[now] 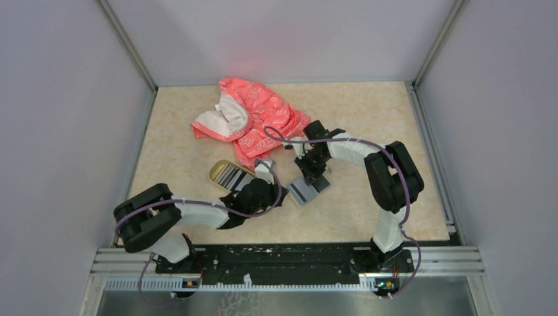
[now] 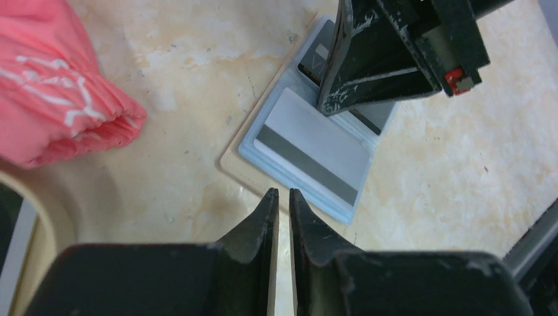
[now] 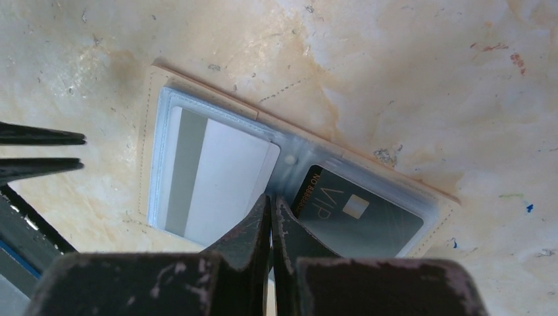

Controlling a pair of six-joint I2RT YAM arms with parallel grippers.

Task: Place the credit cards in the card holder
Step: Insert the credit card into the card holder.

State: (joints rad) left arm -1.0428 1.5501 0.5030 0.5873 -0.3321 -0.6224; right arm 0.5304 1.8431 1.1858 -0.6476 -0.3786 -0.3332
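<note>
Left gripper (image 2: 281, 192): jaws nearly together, grip unclear to us | right gripper (image 3: 270, 197): jaws clenched, empty, tips on the open card holder (image 3: 147, 145) on the worktop (image 1: 368, 118) | we see two credit cards (image 3: 224, 178) pocketed | more wait in the dish (image 1: 220, 170) beyond

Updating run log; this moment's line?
card holder open, two cards in | right end effector shut at fold | left end effector ajar, empty
</note>
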